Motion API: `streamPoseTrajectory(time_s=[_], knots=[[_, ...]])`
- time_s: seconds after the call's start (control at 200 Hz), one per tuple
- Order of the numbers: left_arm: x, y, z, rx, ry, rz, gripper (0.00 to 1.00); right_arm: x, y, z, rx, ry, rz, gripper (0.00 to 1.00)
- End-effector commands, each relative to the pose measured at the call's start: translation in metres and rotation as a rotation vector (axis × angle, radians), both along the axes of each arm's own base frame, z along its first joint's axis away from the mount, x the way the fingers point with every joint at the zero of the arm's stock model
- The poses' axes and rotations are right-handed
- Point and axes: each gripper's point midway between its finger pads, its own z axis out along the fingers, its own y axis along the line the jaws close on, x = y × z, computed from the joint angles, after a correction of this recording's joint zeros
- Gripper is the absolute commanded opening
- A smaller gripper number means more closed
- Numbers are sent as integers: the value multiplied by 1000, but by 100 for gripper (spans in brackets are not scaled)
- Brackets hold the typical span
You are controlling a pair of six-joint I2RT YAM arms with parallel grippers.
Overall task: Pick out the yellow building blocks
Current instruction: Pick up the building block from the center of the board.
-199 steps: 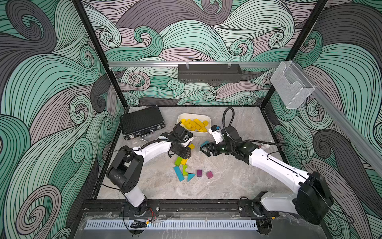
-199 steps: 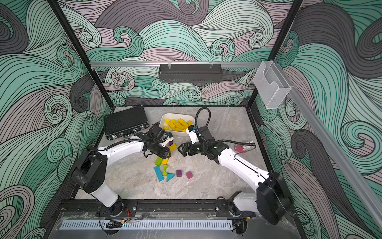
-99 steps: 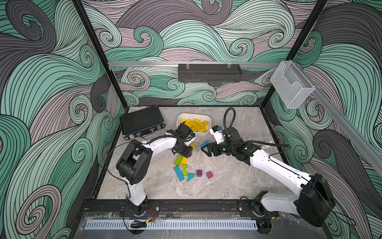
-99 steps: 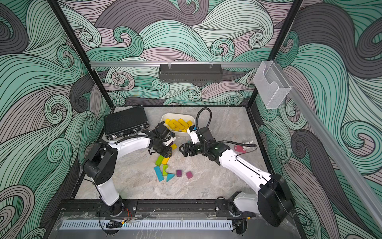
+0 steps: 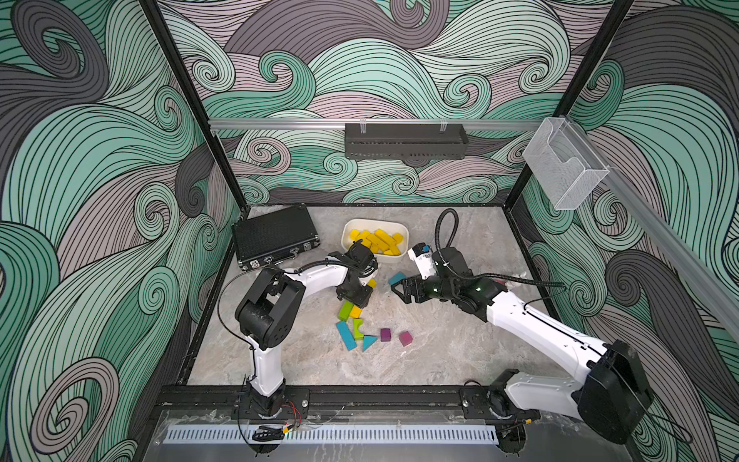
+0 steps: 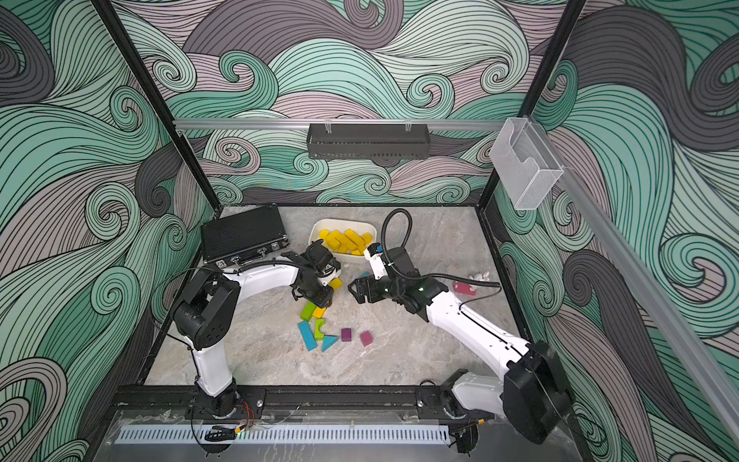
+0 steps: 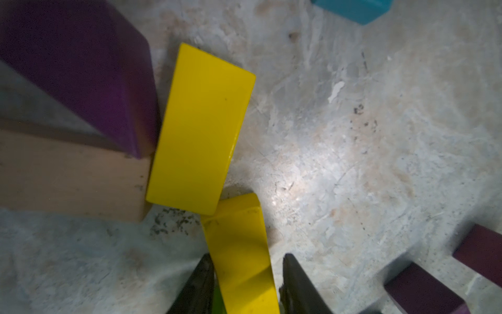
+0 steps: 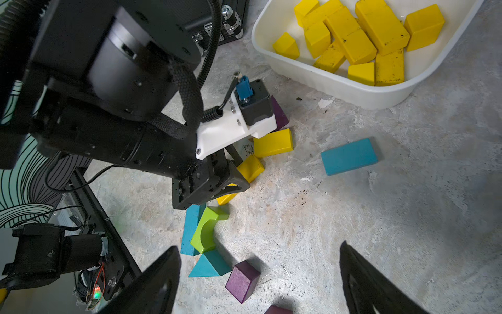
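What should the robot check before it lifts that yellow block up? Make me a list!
1. Yellow block sits between the fingers of the left end effector: ok.
2. Grip is tight on it: not ok yet; the wrist view shows a gap between the block and the right finger.
3. Nothing leans on it: not ok; the neighbouring yellow block touches its corner and may shift.
4. Right end effector is out of the way: ok; it is open, empty and off to the side.
5. White bin has room: ok; bare floor shows beside the yellow blocks already in it.
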Motion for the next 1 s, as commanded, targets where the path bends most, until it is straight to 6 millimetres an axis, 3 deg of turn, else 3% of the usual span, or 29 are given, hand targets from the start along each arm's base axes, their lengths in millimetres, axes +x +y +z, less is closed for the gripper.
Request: streamPoseTrajectory(time_s=[0.0,0.11,0.996], knots=[[5,-5,1,11,-5,-3,39,-2,-5,-5,-18,1,-8,91],[6,-6,-4,23,14,-8,36,-3,-5,-6,-23,5,-8,91],[0,-6,-18,84,14,-35,36,2,-4,-29,-59,54,-23,94]])
